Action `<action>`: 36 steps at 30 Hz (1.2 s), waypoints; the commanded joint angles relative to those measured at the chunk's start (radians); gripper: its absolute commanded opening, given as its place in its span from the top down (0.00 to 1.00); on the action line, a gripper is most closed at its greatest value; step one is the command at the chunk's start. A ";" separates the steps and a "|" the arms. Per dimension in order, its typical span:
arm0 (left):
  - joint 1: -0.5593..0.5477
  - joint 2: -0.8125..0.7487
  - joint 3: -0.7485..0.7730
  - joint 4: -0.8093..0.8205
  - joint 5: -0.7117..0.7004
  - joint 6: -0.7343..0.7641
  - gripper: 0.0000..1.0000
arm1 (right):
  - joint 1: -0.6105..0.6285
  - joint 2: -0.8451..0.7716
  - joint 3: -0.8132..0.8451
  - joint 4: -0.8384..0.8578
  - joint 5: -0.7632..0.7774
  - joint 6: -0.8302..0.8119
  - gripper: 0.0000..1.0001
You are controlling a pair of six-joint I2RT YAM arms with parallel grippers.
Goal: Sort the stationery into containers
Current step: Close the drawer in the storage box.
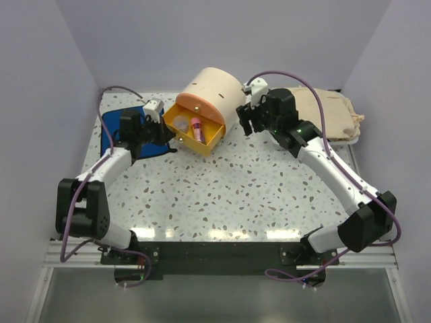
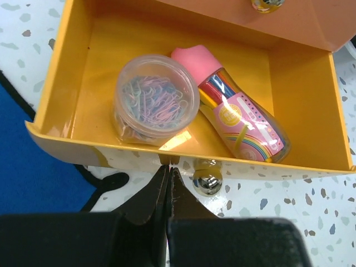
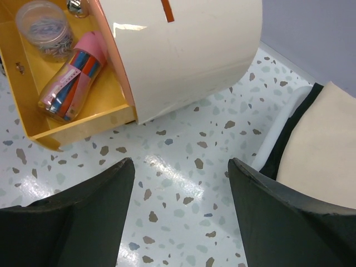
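Note:
The yellow drawer stands pulled out of the beige cabinet. It holds a pink transparent tube and a clear round tub of paper clips. My left gripper is shut and empty. Its tips sit at the drawer's front wall, just left of the shiny knob. My right gripper is open and empty, hovering over the table right of the cabinet. The orange drawer above is closed. No other stationery shows.
A blue cloth lies on the table under and behind my left gripper. A white tray with a beige bag stands at the back right, close to my right gripper. Grey walls close in both sides.

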 commanded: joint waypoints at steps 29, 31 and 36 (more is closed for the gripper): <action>-0.092 0.141 0.219 0.033 -0.022 0.018 1.00 | -0.192 0.251 0.178 0.201 0.015 0.105 0.30; -0.094 0.127 0.209 0.030 -0.018 0.021 1.00 | -0.195 0.338 0.265 0.222 -0.011 0.107 0.32; -0.095 0.107 0.182 0.022 -0.007 0.044 1.00 | -0.194 0.500 0.471 0.259 -0.014 0.131 0.33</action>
